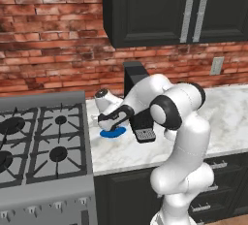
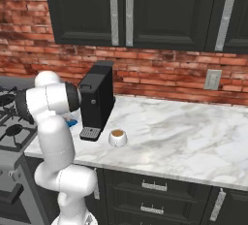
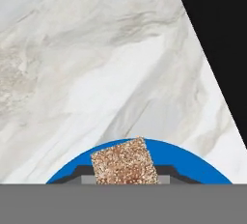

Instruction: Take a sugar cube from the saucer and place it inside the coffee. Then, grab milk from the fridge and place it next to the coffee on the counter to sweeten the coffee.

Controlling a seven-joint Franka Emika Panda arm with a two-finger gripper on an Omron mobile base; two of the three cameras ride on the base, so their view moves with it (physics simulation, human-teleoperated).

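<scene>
From the left base view I see the arm bent low over the table (image 1: 218, 117), with the gripper (image 1: 107, 123) down on the saucer (image 1: 114, 132), which lies just beside the stove (image 1: 43, 146) and to the left of the black coffee machine (image 1: 135, 81). The hand covers most of the blue disc, so from here I cannot tell how the jaws stand.

From the right base view the white body of the arm hides the hand. I see a small blue edge of the saucer (image 2: 72, 122) to the left of the coffee machine (image 2: 97, 100). The coffee (image 2: 117, 137) stands on the marbled table (image 2: 184, 136), just to the right of the machine's drip tray, with brown liquid inside. It is apart from the saucer, with the machine between them.

In the hand view the sugar cube (image 3: 124, 161) sits on the saucer (image 3: 193, 162), and a dark finger tip (image 3: 79, 175) shows at each of its sides. The jaws are clenched on the cube, and the cube looks a little rotated. Beyond the saucer there is marbled table (image 3: 87, 63) and the dark side of the machine (image 3: 217, 35).
</scene>
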